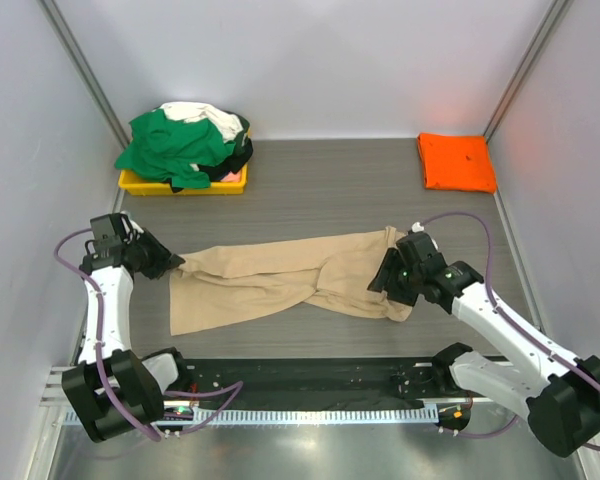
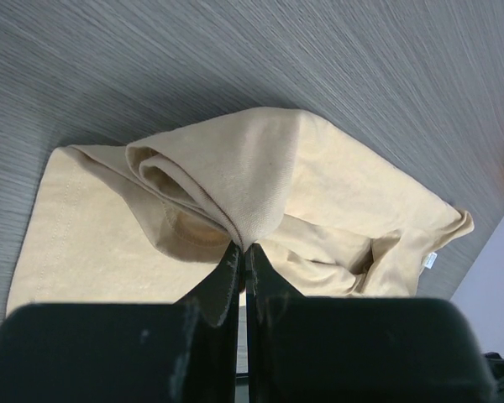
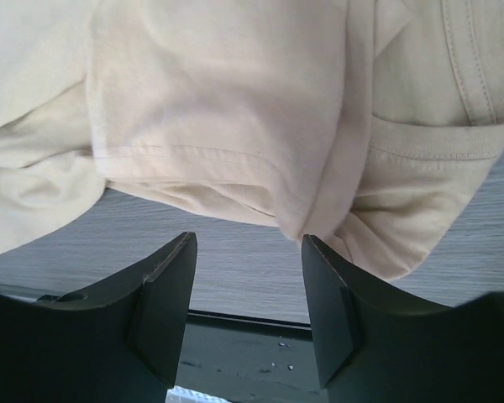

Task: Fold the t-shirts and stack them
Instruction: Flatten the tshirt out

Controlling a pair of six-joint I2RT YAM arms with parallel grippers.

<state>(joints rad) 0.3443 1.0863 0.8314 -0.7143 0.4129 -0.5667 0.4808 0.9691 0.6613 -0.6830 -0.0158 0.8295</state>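
The tan-beige t-shirt (image 1: 280,280) lies stretched and twisted across the middle of the table. My left gripper (image 1: 170,264) is shut on a fold at the shirt's left end (image 2: 244,201), lifting it a little. My right gripper (image 1: 383,282) is open at the shirt's right end; the cloth (image 3: 235,109) hangs just ahead of its fingers (image 3: 164,294) without being gripped. An orange t-shirt (image 1: 456,161) lies folded at the back right. Green (image 1: 170,145), white (image 1: 205,113) and black (image 1: 235,160) shirts are piled at the back left.
A yellow tray (image 1: 140,184) holds the shirt pile at the back left. White walls close in on three sides. A black strip (image 1: 310,378) runs along the near table edge between the arm bases.
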